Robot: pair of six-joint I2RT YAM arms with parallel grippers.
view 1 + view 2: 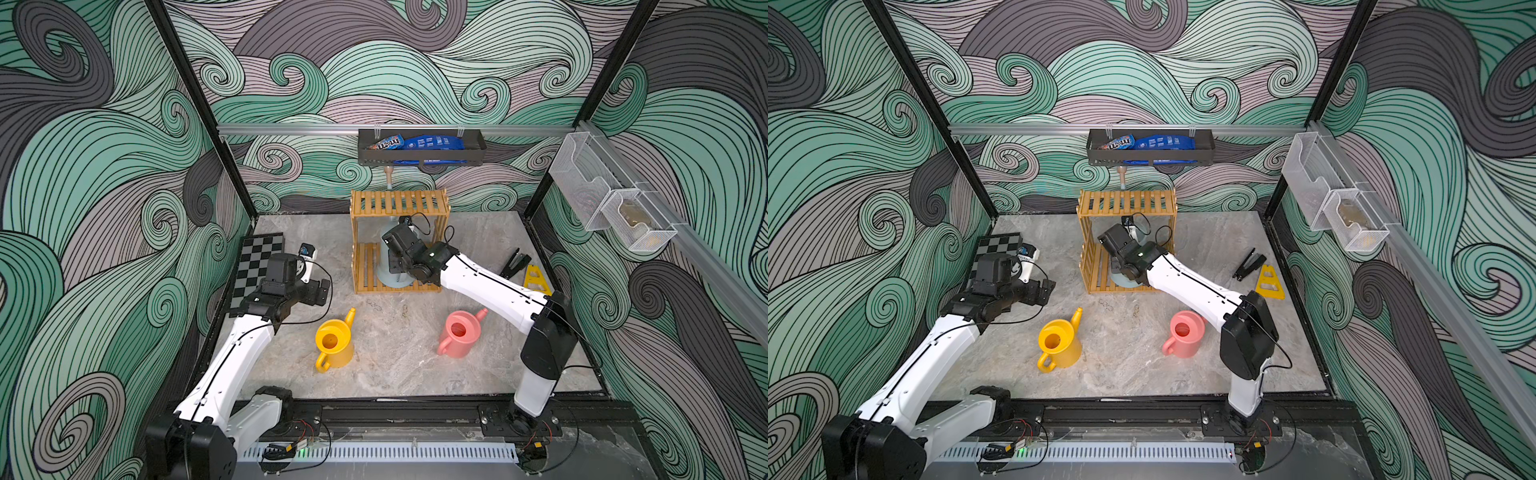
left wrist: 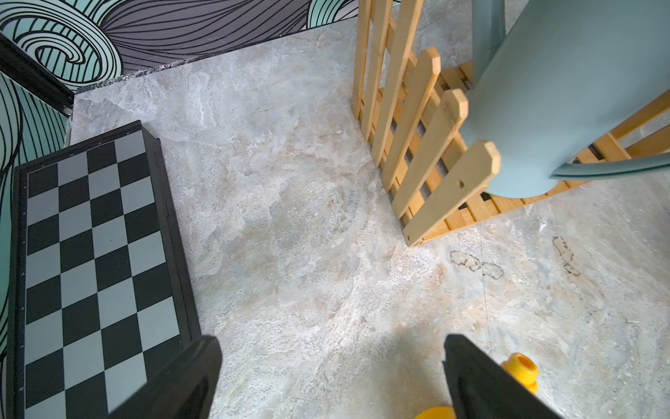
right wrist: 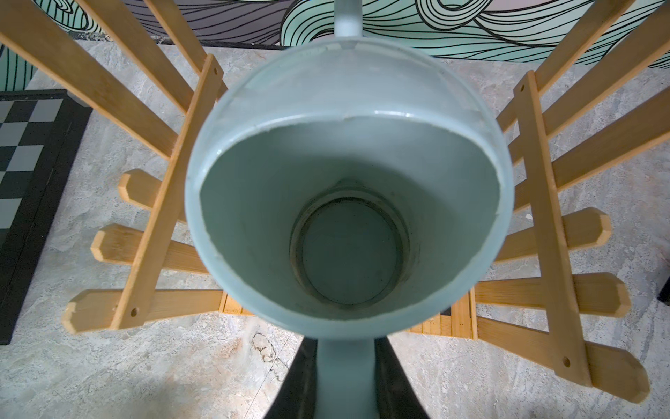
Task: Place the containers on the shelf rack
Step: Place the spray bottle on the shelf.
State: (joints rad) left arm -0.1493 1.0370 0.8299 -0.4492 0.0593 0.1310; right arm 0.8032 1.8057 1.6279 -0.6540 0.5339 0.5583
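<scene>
Marble tabletop (image 1: pixel 395 374): blue can (image 2: pixel 565 90) is resting inside shelf rack (image 1: pixel 399 203).
Right gripper (image 3: pixel 346 377) is clasping it, left gripper (image 2: pixel 330 341) gaping; yellow can (image 1: pixel 334 340), pink can (image 1: pixel 461 332) waiting outside.

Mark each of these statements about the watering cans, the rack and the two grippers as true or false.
1. The pale blue watering can is in the lower level of the shelf rack. True.
2. The right gripper is open and empty. False: it is shut on the pale blue watering can's handle.
3. The yellow watering can is on the rack's top tier. False: it stands on the table, in front of the rack.
4. The left gripper is open and holds nothing. True.
5. The pink watering can lies on its side. False: it stands upright on the table.
</scene>
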